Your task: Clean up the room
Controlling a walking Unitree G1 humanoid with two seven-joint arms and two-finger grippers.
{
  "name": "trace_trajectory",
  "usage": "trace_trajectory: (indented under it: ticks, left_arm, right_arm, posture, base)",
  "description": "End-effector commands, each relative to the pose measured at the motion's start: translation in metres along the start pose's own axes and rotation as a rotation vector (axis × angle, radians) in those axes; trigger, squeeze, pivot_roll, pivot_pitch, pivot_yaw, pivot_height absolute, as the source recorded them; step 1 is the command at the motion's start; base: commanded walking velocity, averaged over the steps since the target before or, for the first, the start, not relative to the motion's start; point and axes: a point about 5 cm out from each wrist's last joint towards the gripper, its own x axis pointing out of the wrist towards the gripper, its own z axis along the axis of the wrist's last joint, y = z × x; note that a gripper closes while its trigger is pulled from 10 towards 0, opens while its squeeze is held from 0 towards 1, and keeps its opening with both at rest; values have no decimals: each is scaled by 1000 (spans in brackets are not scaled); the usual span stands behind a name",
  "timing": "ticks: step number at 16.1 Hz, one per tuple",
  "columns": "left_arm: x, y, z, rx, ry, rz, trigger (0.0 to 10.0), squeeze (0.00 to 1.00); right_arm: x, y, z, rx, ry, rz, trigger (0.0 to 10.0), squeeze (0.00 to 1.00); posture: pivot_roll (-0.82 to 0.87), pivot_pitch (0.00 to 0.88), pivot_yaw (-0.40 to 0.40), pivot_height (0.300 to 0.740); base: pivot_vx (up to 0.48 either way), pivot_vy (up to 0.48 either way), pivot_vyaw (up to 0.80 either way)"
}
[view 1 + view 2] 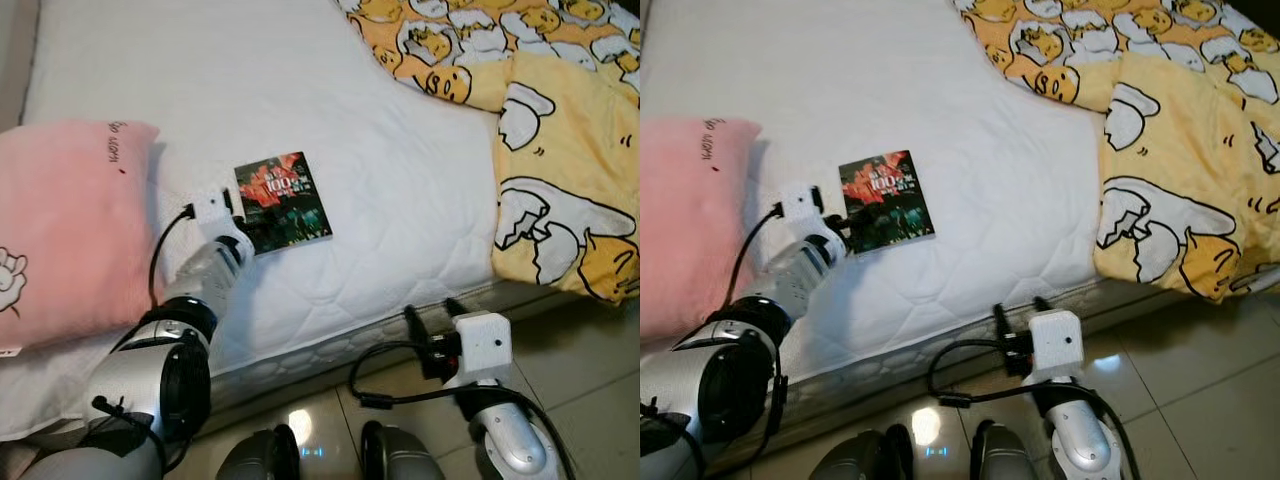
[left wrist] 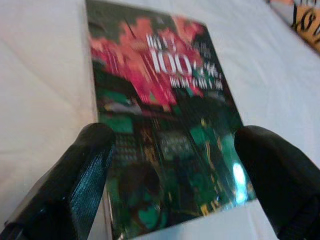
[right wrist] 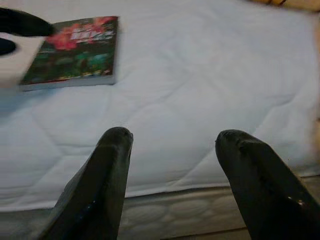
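Left tool [image 2: 172, 170], fingers apart, straddles the book's [image 1: 283, 201] near edge on open white mattress [image 1: 400, 180].

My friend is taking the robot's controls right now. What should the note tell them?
Left gripper: open, fingers either side of the near end of the book, not closed on it yet.
Right gripper: open, holding nothing, low by the mattress edge.
Things: the book lies flat on the white mattress beside the pink pillow; the yellow egg-print blanket is bunched on the robot's right.
Done: nothing put away, judging by this.
Left: probably close on the book, lift it, then tidy the rest.
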Motion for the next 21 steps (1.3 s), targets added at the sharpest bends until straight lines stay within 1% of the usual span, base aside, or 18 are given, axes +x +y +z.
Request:
trace_trajectory:
  ticks: [1, 5, 9, 13, 16, 18, 19, 20, 21]
  left_arm:
    - [-4, 8, -11, 1, 37, 30, 10000, 0]
    - [-5, 13, -10, -12, 34, 58, 10000, 0]
    - [-5, 14, -12, -40, 48, 67, 10000, 0]
    - [-3, 4, -21, -70, 75, 58, 10000, 0]
    - [-1, -3, -24, -129, 79, 44, 10000, 0]
    - [0, -5, -24, -161, 82, 38, 10000, 0]
    - [-1, -3, -26, -174, 87, 46, 0, 0]
    - [-2, -2, -28, -216, 83, 45, 0, 0]
    - [-3, 0, -30, -285, 80, 55, 0, 0]
  right_arm:
    - [-1, 5, 1, 35, 12, 59, 10000, 0]
    - [-1, 12, -3, 74, 47, 127, 10000, 0]
    - [-4, 17, -4, 86, 62, 154, 10000, 0]
    - [-4, 18, -4, 92, 67, 160, 10000, 0]
    - [-5, 19, -4, 97, 70, 160, 10000, 0]
    - [-5, 19, -4, 99, 74, 160, 10000, 0]
    - [-4, 20, -4, 101, 77, 159, 10000, 0]
    - [-4, 20, -5, 103, 78, 158, 10000, 0]
    - [-4, 20, -5, 106, 79, 157, 10000, 0]
  posture:
    - [-230, 248, 34, 740]
    - [-221, 256, 31, 740]
    - [-225, 265, 27, 740]
    - [-228, 275, 27, 740]
    - [-230, 280, 28, 740]
    - [-230, 282, 28, 740]
    - [-229, 282, 29, 740]
    - [-228, 282, 29, 740]
    - [-225, 281, 30, 740]
  base:
    - [0, 0, 0]
    - [0, 0, 0]
    - [0, 0, 0]
    - [0, 0, 0]
    - [0, 0, 0]
    - [0, 0, 0]
    - [0, 0, 0]
    - [0, 0, 0]
    - [0, 0, 0]
